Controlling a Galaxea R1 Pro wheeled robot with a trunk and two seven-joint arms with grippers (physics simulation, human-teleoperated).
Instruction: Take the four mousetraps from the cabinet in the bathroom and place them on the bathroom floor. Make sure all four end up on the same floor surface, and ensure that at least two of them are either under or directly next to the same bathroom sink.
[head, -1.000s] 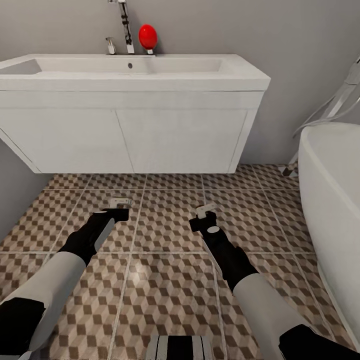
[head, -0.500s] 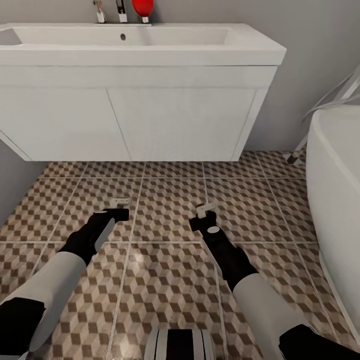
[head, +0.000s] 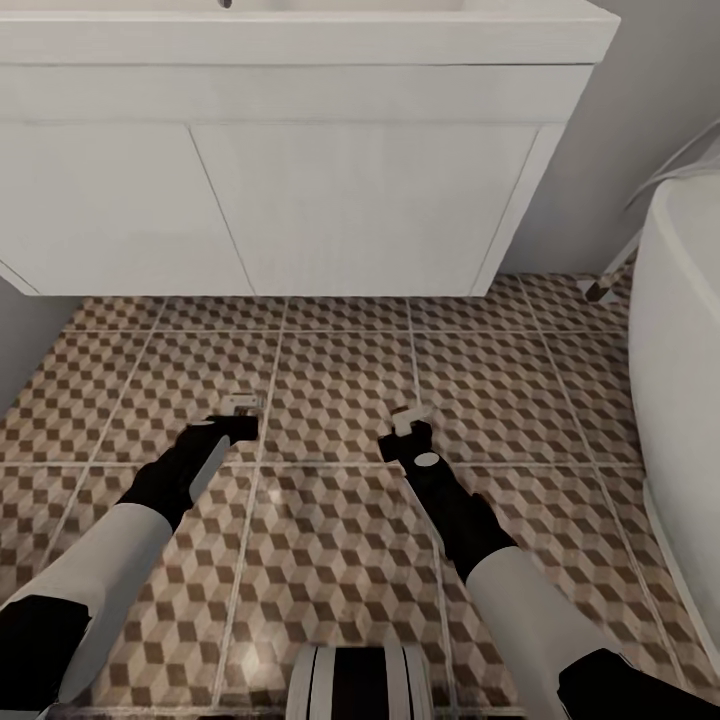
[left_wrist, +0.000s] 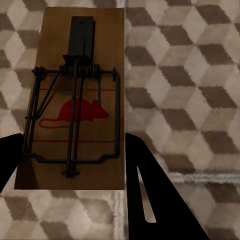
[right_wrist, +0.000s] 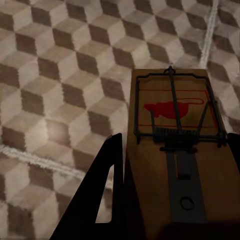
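The robot has rolled closer — the sink (head: 300, 150) looms nearer. Left gripper (head: 240, 412) and right gripper (head: 405, 425) each clamp a mousetrap (left_wrist: 72, 100), (right_wrist: 177, 150) above the bathroom floor (head: 330, 380) — ready to set down.

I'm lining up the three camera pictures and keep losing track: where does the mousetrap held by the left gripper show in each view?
Head view: the left gripper's mousetrap is a small pale sliver at the left gripper, lower left of centre, above the floor.
Left wrist view: that mousetrap shows large, between the dark fingers.
Right wrist view: not that trap; another mousetrap is there.
Shared landmark: the cube-patterned floor tiles.
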